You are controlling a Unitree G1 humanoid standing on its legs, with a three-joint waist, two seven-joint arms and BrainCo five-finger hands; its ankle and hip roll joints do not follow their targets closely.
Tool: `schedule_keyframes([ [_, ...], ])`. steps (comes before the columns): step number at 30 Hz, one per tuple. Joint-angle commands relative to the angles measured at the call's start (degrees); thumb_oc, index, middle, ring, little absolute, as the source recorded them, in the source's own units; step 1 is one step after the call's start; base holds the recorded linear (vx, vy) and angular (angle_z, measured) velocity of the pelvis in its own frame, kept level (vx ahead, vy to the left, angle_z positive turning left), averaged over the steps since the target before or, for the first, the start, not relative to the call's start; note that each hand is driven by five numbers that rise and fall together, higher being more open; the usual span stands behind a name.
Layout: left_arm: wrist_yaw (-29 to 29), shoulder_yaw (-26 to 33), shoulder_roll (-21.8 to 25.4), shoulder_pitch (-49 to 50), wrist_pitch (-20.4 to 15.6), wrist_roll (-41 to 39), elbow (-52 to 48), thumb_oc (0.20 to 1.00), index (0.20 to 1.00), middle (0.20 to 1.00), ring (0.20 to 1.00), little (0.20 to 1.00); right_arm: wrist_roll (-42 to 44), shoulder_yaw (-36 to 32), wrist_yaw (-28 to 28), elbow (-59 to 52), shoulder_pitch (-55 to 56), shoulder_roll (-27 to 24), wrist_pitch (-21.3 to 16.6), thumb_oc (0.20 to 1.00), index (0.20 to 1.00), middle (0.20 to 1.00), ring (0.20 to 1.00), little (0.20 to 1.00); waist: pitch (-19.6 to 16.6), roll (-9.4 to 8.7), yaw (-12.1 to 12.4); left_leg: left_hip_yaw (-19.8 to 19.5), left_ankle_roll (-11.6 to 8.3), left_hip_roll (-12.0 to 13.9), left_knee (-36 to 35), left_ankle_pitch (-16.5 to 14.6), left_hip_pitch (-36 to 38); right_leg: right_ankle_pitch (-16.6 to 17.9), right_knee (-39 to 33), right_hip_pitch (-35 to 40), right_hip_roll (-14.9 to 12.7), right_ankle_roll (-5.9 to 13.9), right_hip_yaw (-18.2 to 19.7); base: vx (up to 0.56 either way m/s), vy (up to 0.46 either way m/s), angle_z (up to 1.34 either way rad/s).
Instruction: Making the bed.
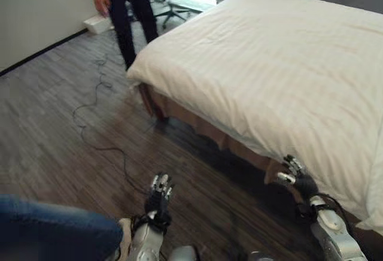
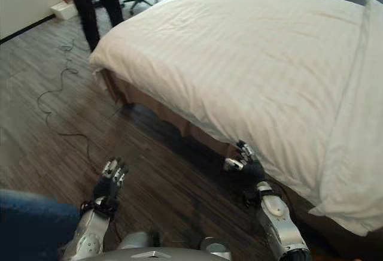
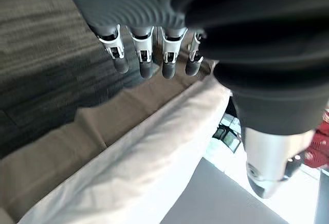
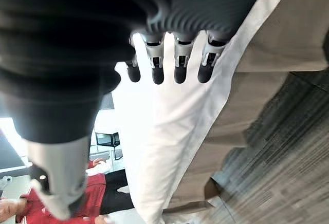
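Both hands — left hand (image 1: 158, 196), right hand (image 2: 248, 166) — hung open-fingered, and I judged the white duvet (image 1: 269, 75) soft, light, best pinched at its overhanging edge.

Person (image 1: 122, 9) cut off at about the waist — bed (image 1: 287, 69) runs past the frame's right edge.

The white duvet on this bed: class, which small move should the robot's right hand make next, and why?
Probably reach the right hand forward to the duvet edge and pinch it. Its fingers are straight, holding nothing, just short of the hanging edge; the left hand hovers over the floor, farther off.
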Motion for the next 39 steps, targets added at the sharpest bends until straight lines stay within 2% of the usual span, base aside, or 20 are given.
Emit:
schedule_keyframes([
  [1,-0.83,0.56,0.81,-0.63,-1.2,-0.48,-4.25,1.0,1.0,1.0,1.0,1.0,2.37,1.11,-0.01,-0.89,-4.26,1.67,-2.25,1.0,1.0,1.0,1.0,1.0,-3.13,1.03,0.34,0.17,-3.46,2.21,-17.69,1.64,7.28,7.28,-10.03,-3.68,1.52,7.77,2.59,-0.01,0.169,1.07],
  [4,-0.65,-1.17,1.49,-2.49,-1.23,0.34,-4.37,1.0,1.0,1.0,1.0,1.0,1.72,3.38,-0.08,-1.58,-5.58,2.63,-2.49,1.0,1.0,1.0,1.0,1.0,-4.35,1.25,0.08,-1.68,-2.93,0.82,-20.24,2.61,7.53,7.95,-9.64,-3.93,0.67,8.23,2.19,-0.03,0.159,0.53],
  [6,-1.76,-2.49,3.13,-3.35,-1.39,2.77,-5.96,1.0,1.0,1.0,1.0,1.0,2.87,6.01,1.79,-2.2,-6.28,3.41,-2.34,1.0,1.0,1.0,1.0,1.0,-4.64,1.15,0.07,-2.42,-2.31,-0.05,-20.58,2.44,7.77,8.57,-10.07,-3.79,-0.03,8.61,2.52,-0.03,0.146,0.22],
  [12,-0.88,-2.28,2.64,-2.78,-1.15,1.28,-5.03,1.0,1.0,1.0,1.0,1.0,3.97,8.35,1.96,-2.06,-6.65,4.28,-1.29,1.0,1.0,1.0,1.0,1.0,-4.75,1.03,0.43,-2.28,-1.13,-1.48,-20.69,1.55,8.16,9.06,-9.29,-4.14,-1.15,9.31,3.28,-0.01,0.079,-0.05],
  [14,-0.98,-2.26,2.69,-2.46,-0.97,1.59,-4.76,1.0,1.0,1.0,1.0,1.0,1.97,8.49,2.48,-2.69,-6.19,3.71,-0.88,1.0,1.0,1.0,1.0,1.0,-4.87,1.1,0.17,-1.96,-0.84,-2.06,-20.69,1.32,8.06,9.29,-8.76,-4.53,-1.67,9.66,3.8,0.0,0.06,-0.02],
  [16,-1.5,-2.41,2.85,-2.16,-0.88,1.95,-4.94,1.0,1.0,1.0,1.0,1.0,0.05,7.53,2.38,-3.14,-5.24,3.08,-0.98,1.0,1.0,1.0,1.0,1.0,-4.95,1.09,-0.18,-1.84,-0.59,-2.24,-20.69,1.18,8.34,9.3,-8.38,-4.5,-1.87,9.89,4.3,0.02,0.052,-0.01],
  [23,-1.36,-3.35,2.86,-3.25,-1.1,2.35,-5.39,1.0,1.0,1.0,1.0,1.0,1.87,6.04,1.36,-1.15,-4.18,3.87,-1.25,1.0,1.0,1.0,1.0,1.0,-5.33,1.02,-1.14,-1.01,-0.33,-2.27,-20.69,0.73,9.03,9.58,-8.54,-4.43,-1.93,10.18,5.61,0.02,0.024,-0.09],
  [39,-1.76,-4.42,2.43,-3.42,-0.86,1.27,-4.67,1.0,1.0,1.0,1.0,1.0,4.64,6.78,1.96,-1.03,-4.25,4.33,-1.45,1.0,1.0,1.0,1.0,1.0,-5.76,1.46,-2.03,0.09,-0.58,-1.69,-20.69,0.41,10.28,9.46,-9.08,-3.84,-1.53,10.27,6.84,0.01,-0.007,-0.07],
])
